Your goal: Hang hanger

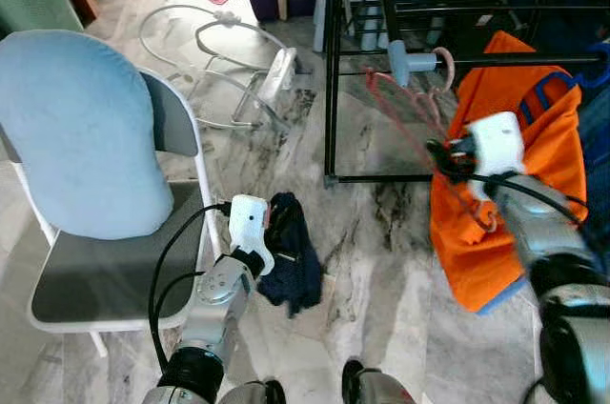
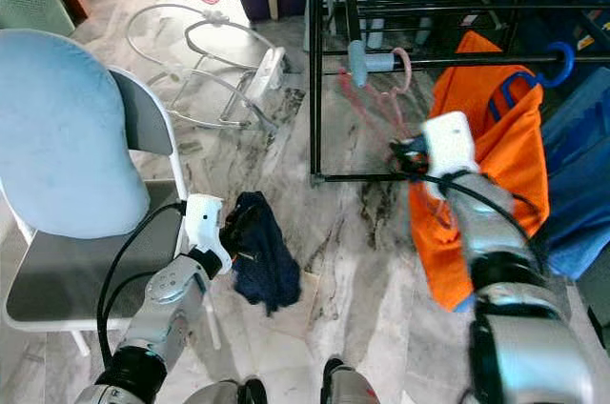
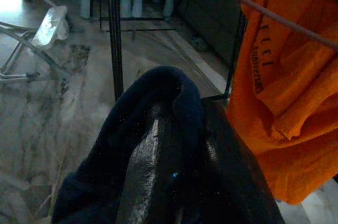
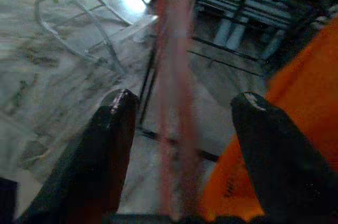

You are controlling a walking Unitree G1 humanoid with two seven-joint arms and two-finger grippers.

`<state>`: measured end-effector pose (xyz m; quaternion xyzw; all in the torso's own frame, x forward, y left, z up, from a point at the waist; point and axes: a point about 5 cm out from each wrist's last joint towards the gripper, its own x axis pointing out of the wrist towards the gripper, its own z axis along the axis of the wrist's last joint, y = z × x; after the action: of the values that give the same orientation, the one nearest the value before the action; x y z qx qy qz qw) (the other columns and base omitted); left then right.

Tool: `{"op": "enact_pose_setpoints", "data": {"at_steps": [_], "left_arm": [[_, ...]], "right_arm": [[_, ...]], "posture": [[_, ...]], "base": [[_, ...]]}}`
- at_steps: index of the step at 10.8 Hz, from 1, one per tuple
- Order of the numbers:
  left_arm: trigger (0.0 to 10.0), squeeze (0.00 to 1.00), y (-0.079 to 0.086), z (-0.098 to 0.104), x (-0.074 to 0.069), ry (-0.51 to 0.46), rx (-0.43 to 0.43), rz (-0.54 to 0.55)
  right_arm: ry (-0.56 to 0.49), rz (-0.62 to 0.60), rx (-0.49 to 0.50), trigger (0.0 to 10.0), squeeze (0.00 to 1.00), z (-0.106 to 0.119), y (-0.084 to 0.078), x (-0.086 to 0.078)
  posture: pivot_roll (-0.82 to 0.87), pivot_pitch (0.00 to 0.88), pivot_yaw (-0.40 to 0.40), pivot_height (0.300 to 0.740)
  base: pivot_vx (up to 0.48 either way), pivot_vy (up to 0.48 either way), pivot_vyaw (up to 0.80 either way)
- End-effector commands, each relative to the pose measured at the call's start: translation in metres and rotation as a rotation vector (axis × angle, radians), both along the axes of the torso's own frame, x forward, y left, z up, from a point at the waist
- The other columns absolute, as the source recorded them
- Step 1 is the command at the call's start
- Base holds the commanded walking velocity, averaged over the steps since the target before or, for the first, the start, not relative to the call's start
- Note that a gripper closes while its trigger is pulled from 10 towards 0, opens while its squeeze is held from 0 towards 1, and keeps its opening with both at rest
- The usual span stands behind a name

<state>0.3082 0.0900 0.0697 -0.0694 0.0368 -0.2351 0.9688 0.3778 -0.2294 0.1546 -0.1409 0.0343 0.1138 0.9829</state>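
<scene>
A pink hanger (image 1: 412, 123) hangs by its hook (image 1: 445, 63) from a black rail (image 1: 534, 61) of the drying rack, next to an orange garment (image 1: 519, 204). My right gripper (image 1: 440, 158) is at the hanger's lower part. In the right wrist view it stands open (image 4: 185, 108), with the hanger's pink bar (image 4: 173, 76) running between the two fingers (image 4: 113, 129). My left gripper (image 1: 271, 225) is low by the chair, shut on a dark navy garment (image 1: 294, 266) that drapes over its fingers (image 3: 158, 166).
The black drying rack (image 1: 332, 61) stands ahead on the marble floor. A white chair (image 1: 114, 280) with a light blue cushion (image 1: 81, 132) is at my left. A white wire frame (image 1: 250, 70) lies on the floor beyond it. Blue cloth (image 2: 581, 166) hangs at far right.
</scene>
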Motion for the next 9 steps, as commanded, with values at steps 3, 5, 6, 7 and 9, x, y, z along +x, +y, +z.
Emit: {"op": "enact_pose_setpoints", "data": {"at_steps": [3,5,6,7,9], "left_arm": [[10.0,0.0,0.0,0.0,0.0,0.0,0.014,-0.009],[10.0,0.0,-0.001,0.0,0.0,0.001,0.016,-0.014],[10.0,0.0,-0.001,0.0,0.001,0.002,0.018,-0.019],[10.0,0.0,-0.002,0.001,0.001,0.001,0.02,-0.022],[10.0,0.0,-0.002,0.001,0.001,0.001,0.022,-0.025]], "right_arm": [[0.013,-0.034,0.089,0.2,0.0,-0.006,0.006,0.002],[0.02,-0.071,0.137,0.9,0.0,-0.011,0.007,0.001],[0.026,-0.086,0.15,0.6,0.0,-0.015,0.009,0.0],[0.029,-0.085,0.156,0.8,0.0,-0.017,0.011,0.0],[0.025,-0.089,0.159,0.7,0.0,-0.015,0.011,0.001]], "posture": [[-0.08,0.193,0.046,0.74],[-0.08,0.192,0.048,0.74],[-0.08,0.19,0.053,0.74],[-0.08,0.189,0.054,0.74],[-0.08,0.189,0.056,0.74]], "base": [[0.0,0.0,0.0],[0.0,0.0,0.0],[0.0,0.0,0.0],[0.0,0.0,0.0],[0.0,0.0,0.0]]}}
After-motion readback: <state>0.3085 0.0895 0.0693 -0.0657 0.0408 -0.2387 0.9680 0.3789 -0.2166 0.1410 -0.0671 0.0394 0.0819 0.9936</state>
